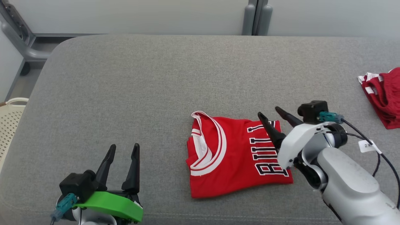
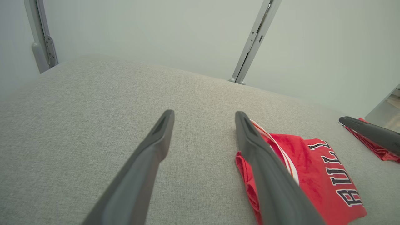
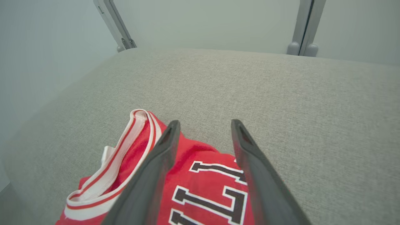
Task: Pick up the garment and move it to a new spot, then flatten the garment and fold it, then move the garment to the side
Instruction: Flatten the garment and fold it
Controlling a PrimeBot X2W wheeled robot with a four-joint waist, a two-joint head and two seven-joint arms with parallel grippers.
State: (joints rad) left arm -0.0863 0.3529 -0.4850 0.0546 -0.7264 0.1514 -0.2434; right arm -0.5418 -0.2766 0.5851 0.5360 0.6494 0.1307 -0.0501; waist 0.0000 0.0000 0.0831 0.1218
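Near left: left gripper (image 1: 124, 145) parked clear of the work, fingers spread wide, empty. Near right: right gripper (image 1: 268, 111) poised over the garment (image 1: 231, 156) at its lettered edge, fingers apart, gripping nothing, probably having just let go of it. Garment: red jersey, folded compact, striped neckline up, flat mid-surface (image 1: 156, 78). Farther right: another red garment (image 1: 384, 97).
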